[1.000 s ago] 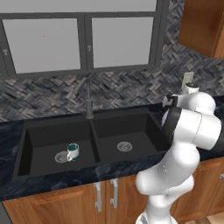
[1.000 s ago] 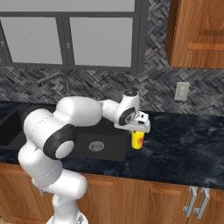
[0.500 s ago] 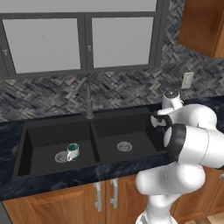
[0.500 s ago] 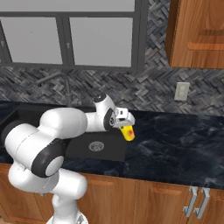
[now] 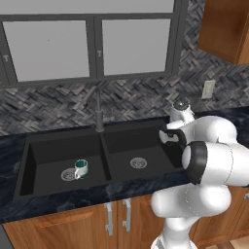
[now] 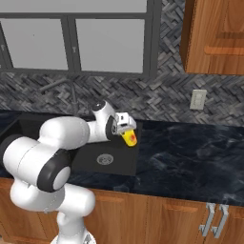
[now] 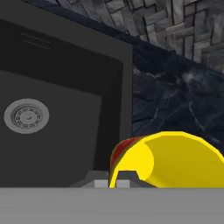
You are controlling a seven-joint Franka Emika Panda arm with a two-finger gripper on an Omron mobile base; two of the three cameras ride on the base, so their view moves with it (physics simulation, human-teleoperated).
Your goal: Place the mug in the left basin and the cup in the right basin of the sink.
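Note:
The white-grey mug (image 5: 81,168) with a teal rim stands upright in the left basin (image 5: 48,156) of the black sink, beside its steel drain. My gripper (image 6: 126,129) is shut on the yellow cup (image 6: 129,138), which is tilted and shows its red mark. It hangs over the right-hand edge of the right basin (image 6: 119,163). In the hand view the cup (image 7: 175,159) sits right in front of the gripper (image 7: 115,178), with the right basin (image 7: 65,131) and its drain (image 7: 26,115) below to the left. From the left base view the hand (image 5: 170,137) is above the right basin (image 5: 131,146).
The dark faucet (image 5: 98,114) rises behind the sink's divider. Black marble counter (image 6: 190,162) runs to the right of the sink, with a wall outlet (image 6: 197,99) above it. A wooden wall cabinet (image 6: 214,35) hangs at upper right, and windows are behind the sink.
The arm has swung left, carrying the cup from above the counter to the right basin's right edge. The cup has tipped from upright to tilted. The mug has not moved.

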